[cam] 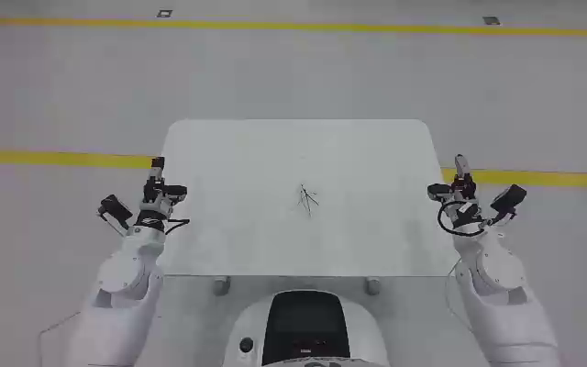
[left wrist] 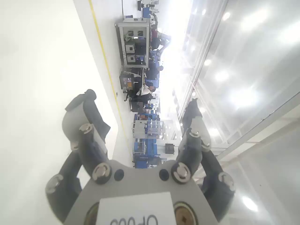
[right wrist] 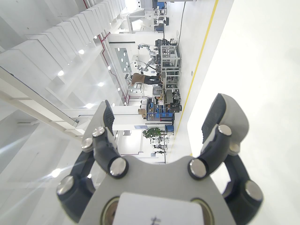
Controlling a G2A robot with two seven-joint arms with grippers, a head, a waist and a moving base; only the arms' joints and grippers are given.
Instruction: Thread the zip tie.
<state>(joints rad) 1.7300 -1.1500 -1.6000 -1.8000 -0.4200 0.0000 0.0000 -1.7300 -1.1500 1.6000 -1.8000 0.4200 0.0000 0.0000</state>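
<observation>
The white rectangular table with rounded corners (cam: 367, 156) carries the work. The left metal-and-black gripper (left wrist: 141, 98) hangs at the table's left edge, jaws spread wide and holding nothing. The right metal-and-black gripper (right wrist: 164, 101) hangs just off the table's right edge, jaws likewise released and empty. A small cluster of thin dark plastic zip ties (cam: 307, 198) lies near the table's middle, well apart from both grippers.
</observation>
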